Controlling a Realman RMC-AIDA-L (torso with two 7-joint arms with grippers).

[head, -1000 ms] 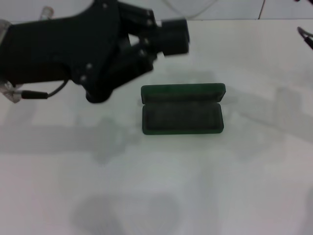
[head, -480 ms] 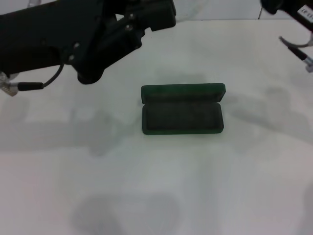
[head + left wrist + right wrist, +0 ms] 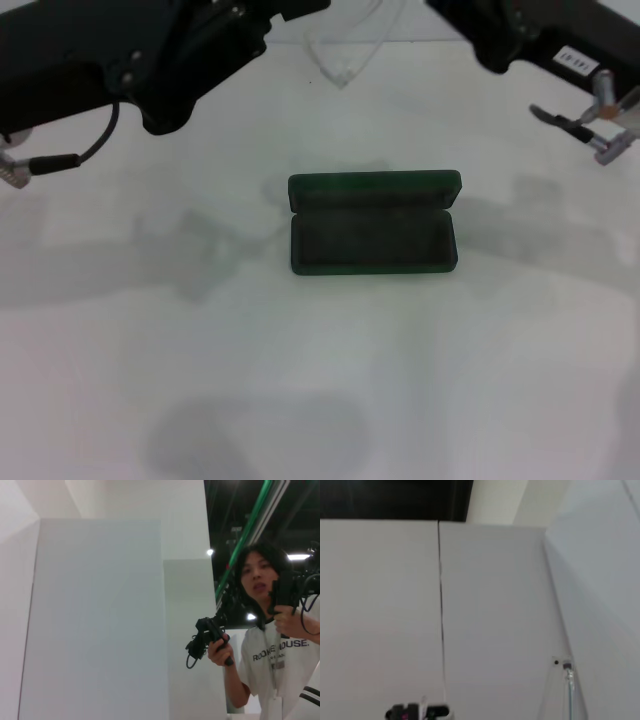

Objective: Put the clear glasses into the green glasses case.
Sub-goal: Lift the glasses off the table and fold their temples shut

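Dark green hinged rectangular case (image 3: 373, 222) lies open at mid white counter (image 3: 320, 380); transparent plastic glasses (image 3: 345, 50) hang beyond it between both raised arms. Pincer openings cannot be told. Advice: lower glasses level, arms folded, into the lining

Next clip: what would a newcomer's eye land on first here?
The open green case in the middle of the white table, its dark inside holding nothing. Next, the two black arms at the far edge, the left arm and the right arm, with the clear glasses showing faintly between them, above the far side of the table.
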